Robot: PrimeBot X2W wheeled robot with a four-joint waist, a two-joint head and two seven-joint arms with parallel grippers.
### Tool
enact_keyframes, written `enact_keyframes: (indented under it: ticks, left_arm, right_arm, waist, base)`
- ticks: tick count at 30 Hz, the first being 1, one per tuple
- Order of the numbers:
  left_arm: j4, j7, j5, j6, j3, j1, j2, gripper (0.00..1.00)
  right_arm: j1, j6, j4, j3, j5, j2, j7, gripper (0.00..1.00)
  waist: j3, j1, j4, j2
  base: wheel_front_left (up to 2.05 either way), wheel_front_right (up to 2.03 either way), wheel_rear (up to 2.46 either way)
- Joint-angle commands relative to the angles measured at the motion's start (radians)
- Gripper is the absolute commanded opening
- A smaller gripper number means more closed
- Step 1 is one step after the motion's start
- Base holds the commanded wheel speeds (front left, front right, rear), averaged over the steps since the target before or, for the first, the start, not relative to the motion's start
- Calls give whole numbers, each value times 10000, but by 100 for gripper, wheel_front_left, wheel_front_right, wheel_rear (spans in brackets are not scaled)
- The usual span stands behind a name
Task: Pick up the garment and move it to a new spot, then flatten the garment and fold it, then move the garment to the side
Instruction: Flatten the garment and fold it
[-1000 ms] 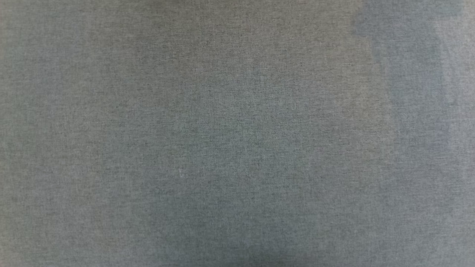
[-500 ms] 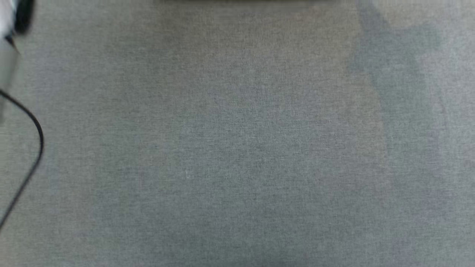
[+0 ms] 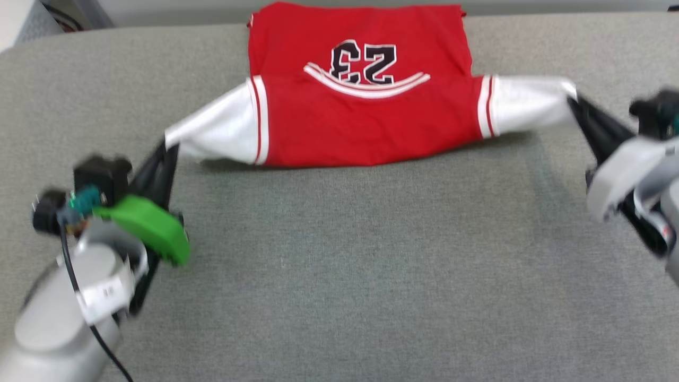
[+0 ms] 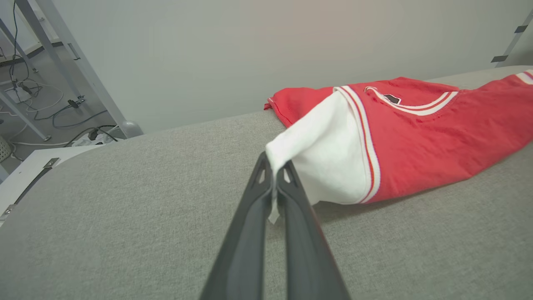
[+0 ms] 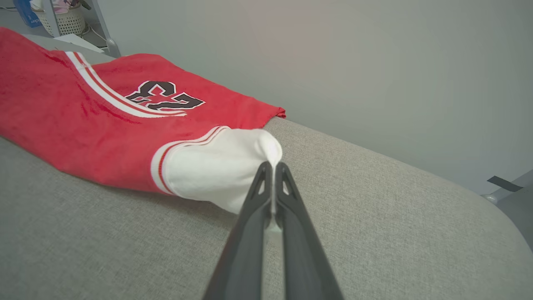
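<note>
The garment (image 3: 360, 122), a red jersey with white sleeves and a black "23", lies folded over on itself at the far middle of the grey surface. My left gripper (image 3: 171, 146) is shut on the tip of the white sleeve (image 3: 217, 132) at the garment's left, pulling it outward. My right gripper (image 3: 573, 103) is shut on the other white sleeve (image 3: 525, 109) at the right. In the left wrist view my left gripper (image 4: 273, 166) pinches white cloth of the garment (image 4: 416, 137). The right wrist view shows my right gripper (image 5: 272, 166) likewise pinching the garment (image 5: 83, 121).
The grey fabric surface (image 3: 371, 265) stretches wide in front of the garment. Its far edge runs just behind the garment, with a pale wall beyond. Metal frame legs (image 4: 62, 62) and floor cables stand off the left end, and a white basket (image 5: 62, 23) sits past it.
The head camera has swung, so the whole picture shifted from bare grey surface to the garment and both arms. At the half-second frame a pale arm and cable edged in at the left.
</note>
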Motion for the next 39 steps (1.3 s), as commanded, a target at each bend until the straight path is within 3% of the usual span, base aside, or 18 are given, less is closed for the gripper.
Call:
enact_keyframes:
  ticks: [1, 6, 13, 25, 31, 32, 33, 34, 39]
  left_arm:
    - [-115, -58, -67, 106, 123, 559, -89, 0]
    - [-296, -58, 30, 238, 423, 2309, -300, 0]
    - [326, -58, 267, 230, 771, 3561, -840, 0]
    - [590, -58, 872, 101, 2235, 5880, -1552, 0]
    - [496, -59, 1248, -153, 2479, 5963, -1878, 0]
    - [490, -59, 1314, -190, 2478, 5897, -1935, 0]
    - [483, -59, 1403, -230, 2484, 5806, -1994, 0]
    - [481, -59, 1477, -260, 2494, 5735, -2030, 0]
    - [240, -59, 1819, -329, 2632, 5509, -2234, 0]
  right_arm:
    - [563, -7, -153, -99, 125, -130, 11, 0]
    - [2485, -7, -665, -664, 192, -465, 141, 0]
    - [4830, -7, -1026, -1685, 76, -644, 411, 0]
    - [8751, -7, -2506, -3868, -308, -287, 1397, 0]
    - [9283, -7, -3253, -4573, -567, 33, 2145, 0]
    - [9277, -7, -3347, -4676, -604, 101, 2250, 4]
    - [9257, -7, -3463, -4803, -653, 178, 2381, 42]
    - [9227, -7, -3580, -4887, -710, 221, 2454, 100]
    - [8981, -7, -4349, -5499, -888, 246, 2763, 100]
  waist:
    - [-655, 1, 80, 0]
    - [-1188, 1, 66, 0]
    - [-1707, 1, 113, 0]
    - [-2115, 1, 156, 0]
    - [-2123, 1, 237, 0]
    - [-2120, 1, 248, 0]
    - [-2107, 1, 265, 0]
    - [-2098, 1, 276, 0]
    - [-1979, 1, 362, 0]
  base:
    - [0, 0, 0]
    - [0, 0, 0]
    - [0, 0, 0]
    - [0, 0, 0]
    - [0, 0, 0]
    - [0, 0, 0]
    - [0, 0, 0]
    - [0, 0, 0]
    - [0, 0, 0]
